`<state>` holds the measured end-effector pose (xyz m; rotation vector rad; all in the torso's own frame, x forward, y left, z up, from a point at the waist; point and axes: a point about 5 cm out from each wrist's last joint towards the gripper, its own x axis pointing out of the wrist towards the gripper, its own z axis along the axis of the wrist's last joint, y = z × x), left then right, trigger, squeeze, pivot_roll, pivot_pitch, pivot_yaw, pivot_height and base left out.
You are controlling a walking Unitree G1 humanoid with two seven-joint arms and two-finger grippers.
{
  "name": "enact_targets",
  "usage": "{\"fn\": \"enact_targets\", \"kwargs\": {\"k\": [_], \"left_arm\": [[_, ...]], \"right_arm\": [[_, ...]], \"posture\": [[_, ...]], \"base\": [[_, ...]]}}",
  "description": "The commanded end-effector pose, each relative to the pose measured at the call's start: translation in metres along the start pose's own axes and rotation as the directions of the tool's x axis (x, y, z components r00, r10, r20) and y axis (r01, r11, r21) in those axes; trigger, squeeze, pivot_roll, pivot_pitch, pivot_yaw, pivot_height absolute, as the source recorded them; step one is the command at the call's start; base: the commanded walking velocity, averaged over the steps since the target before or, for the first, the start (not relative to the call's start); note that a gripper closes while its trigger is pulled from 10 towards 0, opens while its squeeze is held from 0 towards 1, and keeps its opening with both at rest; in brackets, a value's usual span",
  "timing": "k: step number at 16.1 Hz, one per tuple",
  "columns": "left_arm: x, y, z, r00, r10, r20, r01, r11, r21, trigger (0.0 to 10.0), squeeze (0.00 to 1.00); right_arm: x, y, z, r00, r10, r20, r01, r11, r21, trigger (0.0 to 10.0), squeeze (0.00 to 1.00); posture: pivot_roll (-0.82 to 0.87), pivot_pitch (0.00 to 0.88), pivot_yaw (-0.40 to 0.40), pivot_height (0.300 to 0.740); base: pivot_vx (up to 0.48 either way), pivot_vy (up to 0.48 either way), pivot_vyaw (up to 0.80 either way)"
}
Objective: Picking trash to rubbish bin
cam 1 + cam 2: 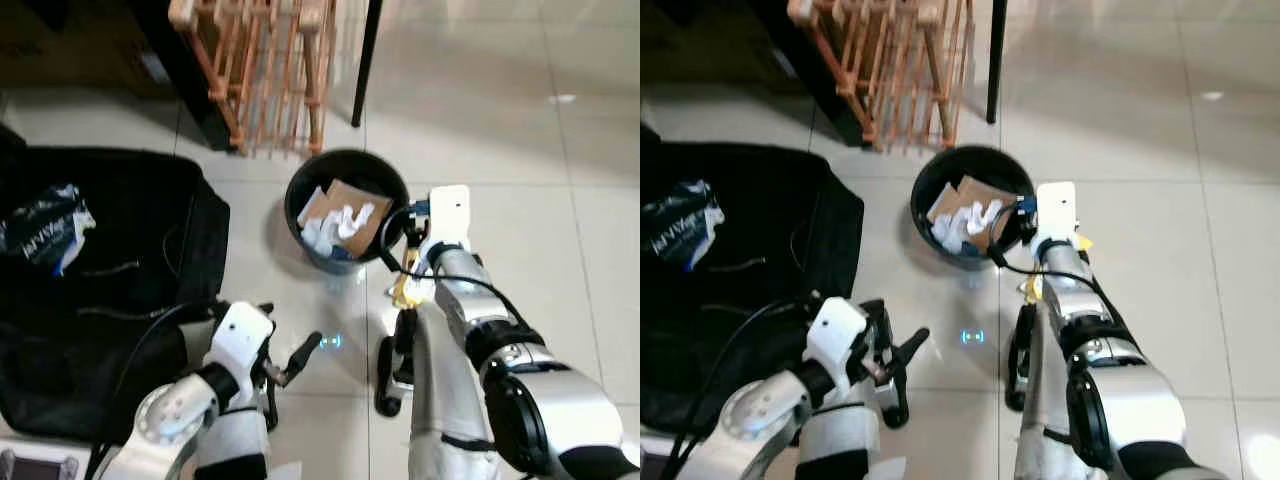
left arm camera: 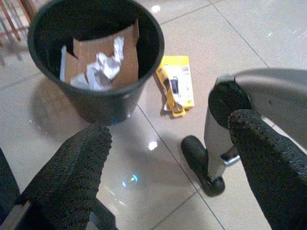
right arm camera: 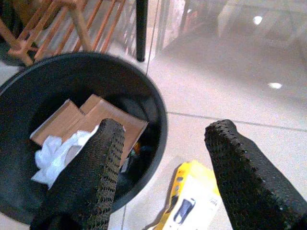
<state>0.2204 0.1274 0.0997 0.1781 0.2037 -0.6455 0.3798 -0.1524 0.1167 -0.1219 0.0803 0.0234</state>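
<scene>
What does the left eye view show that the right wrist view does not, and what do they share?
The left eye view alone takes in the black bag on the floor and the left tool, open and moving. The right wrist view alone shows the printed front of the yellow package, with the open right tool over it. Both share the black bin holding cardboard and crumpled white paper, and the wooden rack.

The bin point(image 2: 96, 103) is black, holding brown cardboard point(image 2: 103, 52) and white crumpled paper point(image 2: 103, 69). Beside the bin lies a yellow packet point(image 2: 177, 86) with a white face. Both tools have black, dotted-textured fingers point(image 3: 96, 172). The floor point(image 1: 580, 130) is glossy pale beige tile.
</scene>
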Motion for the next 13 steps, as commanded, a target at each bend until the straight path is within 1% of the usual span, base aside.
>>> {"fn": "enact_targets", "kwargs": {"k": [1,3,4,6,8,13], "left_arm": [[0.001,-0.003,-0.010,0.999,-0.018,-0.030,0.018,1.000,-0.010,10.0,0.00],[0.011,0.000,-0.009,1.000,-0.023,-0.016,0.023,1.000,0.000,10.0,0.00],[0.019,0.003,-0.005,1.000,-0.025,0.004,0.025,1.000,0.011,10.0,0.00],[0.026,0.006,-0.004,1.000,-0.025,0.017,0.025,1.000,0.016,10.0,0.00],[0.037,0.008,-0.003,0.999,-0.026,0.037,0.025,0.999,0.021,10.0,0.00],[0.046,0.010,-0.007,0.999,0.007,0.040,-0.007,1.000,0.005,10.0,0.00]], "right_arm": [[-0.004,-0.005,-0.008,1.000,-0.009,-0.011,0.009,1.000,0.008,10.0,0.00],[-0.004,-0.011,-0.007,1.000,-0.017,-0.009,0.017,1.000,-0.001,10.0,0.00],[-0.004,-0.016,-0.006,1.000,-0.021,-0.001,0.021,1.000,-0.008,10.0,0.00],[-0.004,-0.018,-0.005,1.000,-0.017,0.003,0.017,1.000,-0.017,10.0,0.00],[-0.003,-0.019,-0.002,1.000,0.004,0.014,-0.003,1.000,-0.031,10.0,0.00],[-0.004,-0.013,-0.002,0.996,0.089,0.025,-0.087,0.993,-0.074,10.0,0.00]], "posture": [[0.22,0.312,0.044,0.660],[0.20,0.279,0.043,0.680],[0.19,0.260,0.042,0.695],[0.17,0.235,0.041,0.710],[0.15,0.204,0.040,0.735],[0.12,0.157,0.032,0.740]], "base": [[0.000,0.000,0.00],[0.000,0.000,0.00],[0.000,0.000,0.00],[0.000,0.000,0.00],[0.000,0.000,0.00],[0.000,0.000,0.00]]}}
